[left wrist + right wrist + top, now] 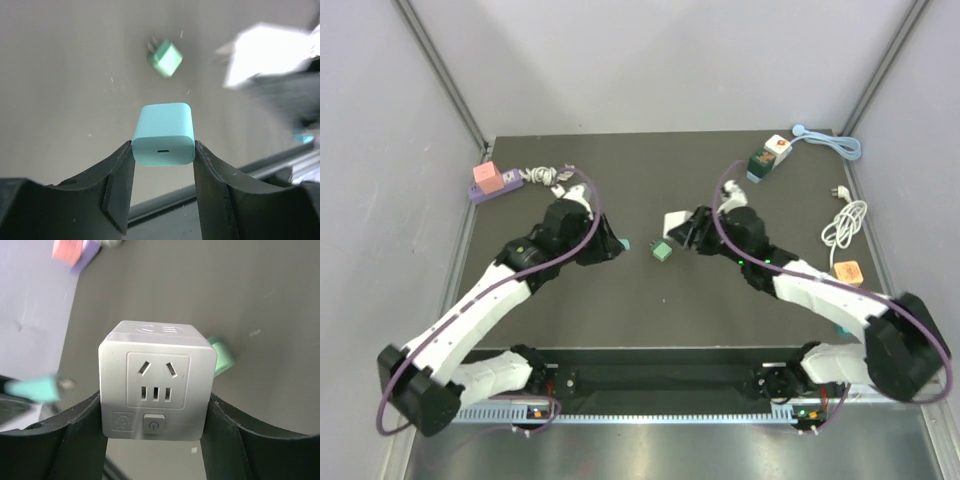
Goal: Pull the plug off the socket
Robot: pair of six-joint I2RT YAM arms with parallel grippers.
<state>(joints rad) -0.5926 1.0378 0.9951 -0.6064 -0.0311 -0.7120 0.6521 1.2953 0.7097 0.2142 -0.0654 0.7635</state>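
We found the left fingers (117, 175) clenched on the teal plug (163, 135), one finger pressed against each side of its body. The small slot in its end face was turned toward the left wrist camera. In the overhead view the teal plug (627, 246) sat at the tip of the left fingers (610, 244), just left of the frame's centre.

The right fingers (82, 432) were grasping the socket (157, 385), a white cube, by its two flanks. The face toward the right wrist camera carried two sets of slots with a button beneath them. Overhead, the socket (675, 221) stood just right of centre. The teal plug and the socket were apart, with dark surface (650, 310) showing between them. We could not tell whether either held item was touching the surface.

A green plug (662, 251) lay on the surface between the two sets of fingers, touching neither. In the left wrist view the green plug (165, 58) showed its prongs pointing toward the upper left of the frame.

At the upper left of the overhead frame lay a pink and purple power strip (490, 182) with a bundled cable (545, 175) just beside it. At the upper right stood a white and green adapter (768, 158) with a blue cable (830, 142) near it. A white coiled cable (845, 222) lay by the right edge, with an orange block (847, 272) below it.
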